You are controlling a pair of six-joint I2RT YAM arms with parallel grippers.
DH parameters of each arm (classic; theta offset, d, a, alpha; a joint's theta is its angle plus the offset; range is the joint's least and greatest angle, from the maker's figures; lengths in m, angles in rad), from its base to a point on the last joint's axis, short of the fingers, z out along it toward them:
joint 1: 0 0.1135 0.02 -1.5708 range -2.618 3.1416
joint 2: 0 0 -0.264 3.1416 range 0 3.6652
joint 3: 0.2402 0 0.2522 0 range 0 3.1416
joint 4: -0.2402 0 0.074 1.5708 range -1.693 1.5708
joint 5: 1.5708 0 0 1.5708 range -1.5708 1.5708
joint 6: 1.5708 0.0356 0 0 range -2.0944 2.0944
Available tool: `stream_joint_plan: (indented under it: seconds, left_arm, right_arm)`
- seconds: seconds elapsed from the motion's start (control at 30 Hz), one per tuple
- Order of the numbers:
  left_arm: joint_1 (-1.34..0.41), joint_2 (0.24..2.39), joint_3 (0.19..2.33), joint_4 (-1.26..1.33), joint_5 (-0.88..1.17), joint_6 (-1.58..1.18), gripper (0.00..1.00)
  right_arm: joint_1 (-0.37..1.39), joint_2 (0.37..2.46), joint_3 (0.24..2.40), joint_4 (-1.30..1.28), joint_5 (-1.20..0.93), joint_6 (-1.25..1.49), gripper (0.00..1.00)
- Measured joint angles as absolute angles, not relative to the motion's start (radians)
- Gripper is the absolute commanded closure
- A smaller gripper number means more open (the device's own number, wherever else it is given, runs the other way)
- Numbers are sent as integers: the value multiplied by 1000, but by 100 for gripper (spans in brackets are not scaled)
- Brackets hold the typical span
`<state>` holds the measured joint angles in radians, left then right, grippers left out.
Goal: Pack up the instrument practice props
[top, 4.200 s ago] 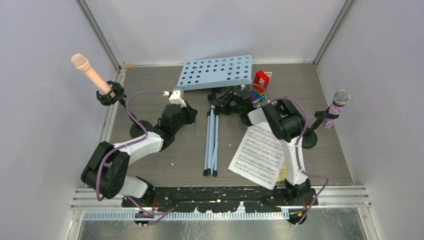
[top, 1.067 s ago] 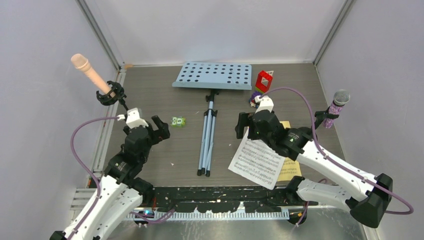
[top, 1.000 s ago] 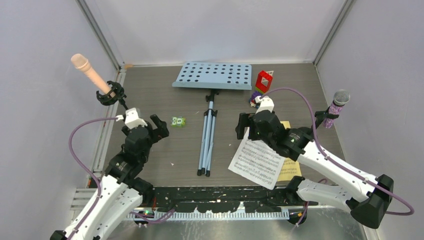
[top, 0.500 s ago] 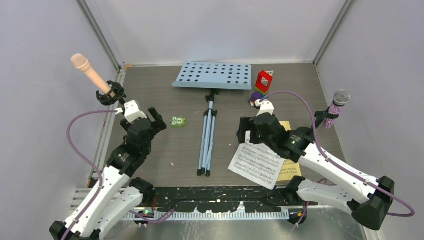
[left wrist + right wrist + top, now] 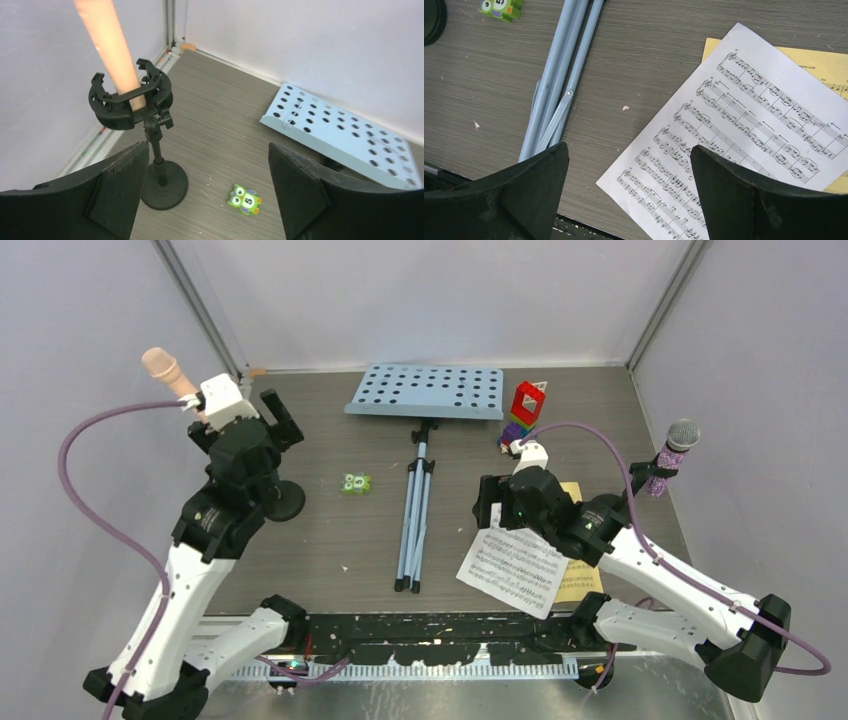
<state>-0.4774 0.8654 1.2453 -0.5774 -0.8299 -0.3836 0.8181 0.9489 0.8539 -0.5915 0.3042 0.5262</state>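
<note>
Finding: left fingers [image 5: 120, 192] wide open, empty, facing the peach microphone [image 5: 107, 42], tilted in its black holder [image 5: 131, 100] at far left. Advised: close on the shaft above the holder, lift along its tilt. The right fingers [image 5: 734, 192] hang open, empty, over the white sheet [image 5: 744, 145].

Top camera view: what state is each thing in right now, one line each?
music stand: lying flat, legs folded together.
peach microphone: tilted, clipped in the left holder.
purple microphone: tilted, clipped in the right holder.
white sheet: flat, overlapping the yellow sheet.
yellow sheet: flat, partly covered.
left end effector: open, empty.
right end effector: open, empty.
</note>
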Motion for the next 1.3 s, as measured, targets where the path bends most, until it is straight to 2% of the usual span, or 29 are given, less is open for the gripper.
stream_joint_plan:
  seconds: [0.17,0.33,0.43,0.8,1.03,1.3]
  left_arm:
    - [-432,991,1300,-574,-811,-318,7]
    - [-217,1108,1310,-568,-675,-307,7]
    - [-103,1114,1320,-575,-618,-306,6]
    - [144,1079,1361,-530,-461,-310,6]
    - [248,1113,1358,-452,-347,-316,6]
    - [290,1159,1295,-356,-269,-329,7]
  right_arm:
    - [818,949,854,-593,293,525,4]
    - [818,949,855,-601,286,525,4]
    - [818,949,854,-600,279,525,4]
    - [818,995,863,-600,246,524,4]
    - [818,996,866,-600,239,521,4]
    - [818,996,866,-601,237,520,4]
